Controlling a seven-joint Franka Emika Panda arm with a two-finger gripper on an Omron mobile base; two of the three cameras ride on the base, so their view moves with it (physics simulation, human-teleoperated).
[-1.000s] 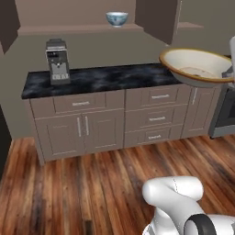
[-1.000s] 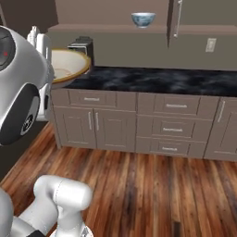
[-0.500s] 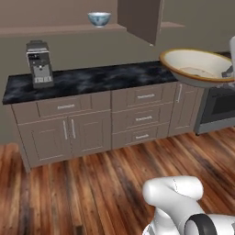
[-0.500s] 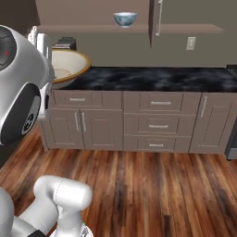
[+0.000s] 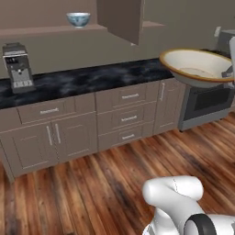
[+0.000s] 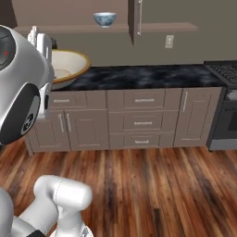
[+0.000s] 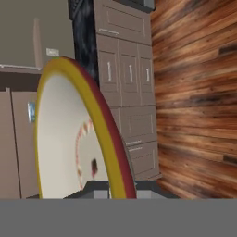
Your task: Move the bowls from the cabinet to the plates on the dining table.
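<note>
The hand (image 5: 231, 73) is clenched on the rim of the wide cream bowl (image 5: 196, 67), which it carries in the air in front of the lower cabinets, tilted a little, with its tan outside showing below the yellowish rim; in the hand view the bowl's rim runs up from between the finger tips and covers much of the left side. The white bowl with the blue pattern (image 5: 78, 19) sits on the brown shelf (image 5: 50, 30) of the wall cabinet, whose door (image 5: 120, 18) stands open just to the right of it. Below runs a dark marbled desk (image 5: 92, 79) over taupe drawers (image 5: 126, 115) and doors with short silver handles. A silver coffee machine (image 5: 16, 64) stands on the desk at the far left, well apart from the carried bowl. To the right of the drawers is a stove (image 6: 224, 107) with a dark oven front, and a wall outlet (image 6: 169, 41) sits above the desk. The floor (image 6: 152, 185) is reddish-brown wood planks, bare between the robot and the cabinets.
</note>
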